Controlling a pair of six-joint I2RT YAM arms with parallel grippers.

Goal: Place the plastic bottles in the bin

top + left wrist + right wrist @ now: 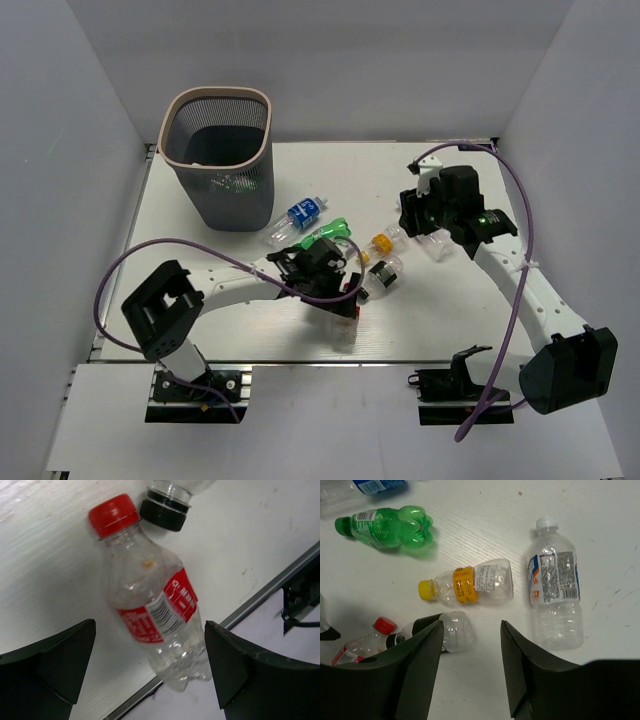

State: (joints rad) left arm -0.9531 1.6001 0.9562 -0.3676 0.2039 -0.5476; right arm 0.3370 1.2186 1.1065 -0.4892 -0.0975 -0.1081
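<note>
lying centre frame, the red-capped bottle (pixel 150 605) sits between the left gripper (pixel 150 627)'s spread fingers, unclamped. the grasp is in hand; closing seems next. the right gripper (pixel 471 626) gapes too. the bin (pixel 215 205) stands upper left.

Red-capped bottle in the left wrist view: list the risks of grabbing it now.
The red-capped bottle lies with its base at the table edge; a nudge from the open left gripper could roll it off. The black-capped bottle touches its cap and may be dragged along.
</note>
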